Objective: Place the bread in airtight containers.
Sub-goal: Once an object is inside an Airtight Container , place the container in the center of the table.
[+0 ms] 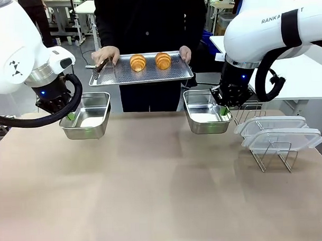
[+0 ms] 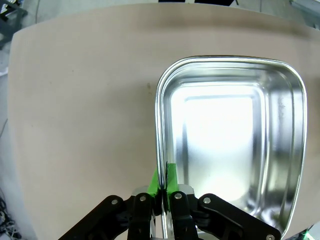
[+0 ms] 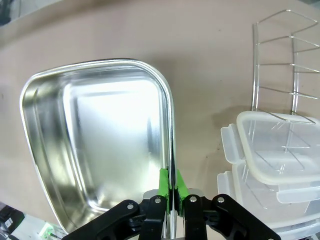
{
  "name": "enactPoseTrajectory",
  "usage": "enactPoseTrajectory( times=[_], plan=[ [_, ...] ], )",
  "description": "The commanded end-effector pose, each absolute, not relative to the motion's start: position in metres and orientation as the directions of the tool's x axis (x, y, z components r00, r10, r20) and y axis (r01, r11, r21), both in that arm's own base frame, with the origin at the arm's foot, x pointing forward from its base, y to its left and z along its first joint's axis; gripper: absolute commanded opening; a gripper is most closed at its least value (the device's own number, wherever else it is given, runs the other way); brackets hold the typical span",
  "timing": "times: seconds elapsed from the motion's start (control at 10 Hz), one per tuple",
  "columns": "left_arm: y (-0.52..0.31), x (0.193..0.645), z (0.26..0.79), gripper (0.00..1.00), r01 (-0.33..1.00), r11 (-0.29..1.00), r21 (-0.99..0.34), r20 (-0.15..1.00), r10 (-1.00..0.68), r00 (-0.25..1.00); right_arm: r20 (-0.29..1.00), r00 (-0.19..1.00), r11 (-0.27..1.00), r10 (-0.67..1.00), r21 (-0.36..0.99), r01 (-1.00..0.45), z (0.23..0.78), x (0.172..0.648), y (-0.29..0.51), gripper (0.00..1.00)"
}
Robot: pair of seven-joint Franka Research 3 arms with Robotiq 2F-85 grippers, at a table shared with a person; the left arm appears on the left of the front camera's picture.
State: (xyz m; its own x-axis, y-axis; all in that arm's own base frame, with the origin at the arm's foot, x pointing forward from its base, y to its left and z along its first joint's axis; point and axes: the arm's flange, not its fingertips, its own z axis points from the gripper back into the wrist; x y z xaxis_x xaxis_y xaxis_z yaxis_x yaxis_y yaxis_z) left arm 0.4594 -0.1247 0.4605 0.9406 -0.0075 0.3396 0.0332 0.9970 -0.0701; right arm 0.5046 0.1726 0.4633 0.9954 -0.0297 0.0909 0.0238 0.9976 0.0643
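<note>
Two croissants (image 1: 138, 62) sit on a tray (image 1: 117, 73) that a person (image 1: 147, 20) holds beyond the table (image 1: 152, 179). The left gripper (image 2: 164, 175) is pinched tight on the rim of the left tub (image 1: 82, 131), and the right gripper (image 3: 171, 182) likewise on the right tub (image 1: 209, 128). I'd hold both tubs level and steady.

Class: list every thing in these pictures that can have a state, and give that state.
left gripper, shut on left container's wall.
right gripper, shut on right container's wall.
left container, empty, lid off.
right container, empty, lid off.
two croissants, lying on the tray, not yet packed.
tray, held up by the person's hands.
two lids, off, resting on the wire rack.
</note>
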Motion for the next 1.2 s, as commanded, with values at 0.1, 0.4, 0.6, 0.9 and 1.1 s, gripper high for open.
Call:
enactPoseTrajectory(
  times=[0.1, 0.4, 0.6, 0.9, 1.1],
  plan=[
    [-0.1228, 0.4598, 0.4649, 0.00, 0.031, 0.997, -0.075, 0.350, -0.002, 0.937, 0.097, 0.994, 0.997, -0.041, 0.066, 0.035, 0.4666, 0.5041, 0.1731, 0.00],
    [-0.1228, 0.4598, 0.4649, 0.00, 0.031, 0.997, -0.075, 0.350, -0.002, 0.937, 0.097, 0.994, 0.997, -0.041, 0.066, 0.035, 0.4666, 0.5041, 0.1731, 0.00],
    [-0.1228, 0.4598, 0.4649, 0.00, 0.031, 0.997, -0.075, 0.350, -0.002, 0.937, 0.097, 0.994, 0.997, -0.041, 0.066, 0.035, 0.4666, 0.5041, 0.1731, 0.00],
    [-0.1228, 0.4598, 0.4649, 0.00, 0.031, 0.997, -0.075, 0.350, -0.002, 0.937, 0.097, 0.994, 0.997, -0.041, 0.066, 0.035, 0.4666, 0.5041, 0.1731, 0.00],
    [-0.1228, 0.4598, 0.4649, 0.00, 0.031, 0.997, -0.075, 0.350, -0.002, 0.937, 0.097, 0.994, 0.997, -0.041, 0.066, 0.035, 0.4666, 0.5041, 0.1731, 0.00]
  ],
)
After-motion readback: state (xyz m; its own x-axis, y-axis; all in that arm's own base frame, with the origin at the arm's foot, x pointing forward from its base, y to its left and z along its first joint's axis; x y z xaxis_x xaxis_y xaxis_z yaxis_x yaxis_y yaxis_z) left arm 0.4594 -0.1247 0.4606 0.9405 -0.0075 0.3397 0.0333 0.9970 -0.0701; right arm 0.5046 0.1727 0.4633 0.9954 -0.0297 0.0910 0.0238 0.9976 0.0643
